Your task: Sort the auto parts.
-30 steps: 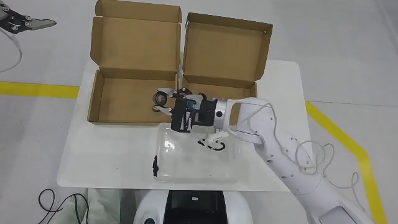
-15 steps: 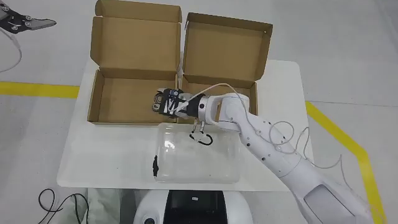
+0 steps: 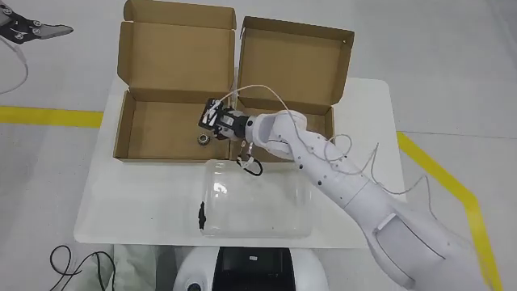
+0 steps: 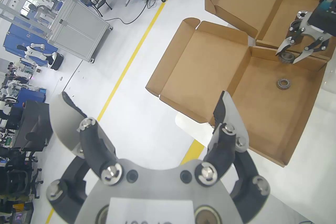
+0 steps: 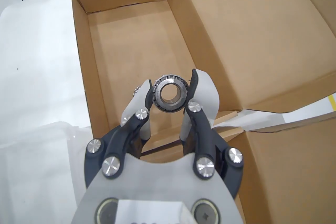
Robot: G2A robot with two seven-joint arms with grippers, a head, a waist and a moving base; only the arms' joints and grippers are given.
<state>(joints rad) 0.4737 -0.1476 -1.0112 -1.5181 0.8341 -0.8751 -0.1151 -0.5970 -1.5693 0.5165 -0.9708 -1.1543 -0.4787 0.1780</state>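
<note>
My right gripper [image 5: 170, 93] is shut on a steel roller bearing [image 5: 170, 95], held well above the floor of the left cardboard box [image 3: 161, 125] at its right end. The top view has this gripper [image 3: 213, 118] reaching in over the box's right wall. A second bearing [image 3: 203, 137] lies loose on the box floor below it, seen as a small ring [image 4: 283, 83] from the left wrist. My left gripper [image 4: 144, 104] hangs open with nothing in it over the floor, far left of the table [image 3: 60, 29].
The right cardboard box [image 3: 291, 65] stands open beside the left one, and a silver part [image 4: 301, 15] lies in it. A clear plastic tray [image 3: 258, 206] sits at the table's front, with a small black piece [image 3: 200, 214] at its left edge.
The right arm's wrist has swung from over the tray's far edge toward the boxes, keeping the bearing over the left box's right end. The left gripper has stayed put.
</note>
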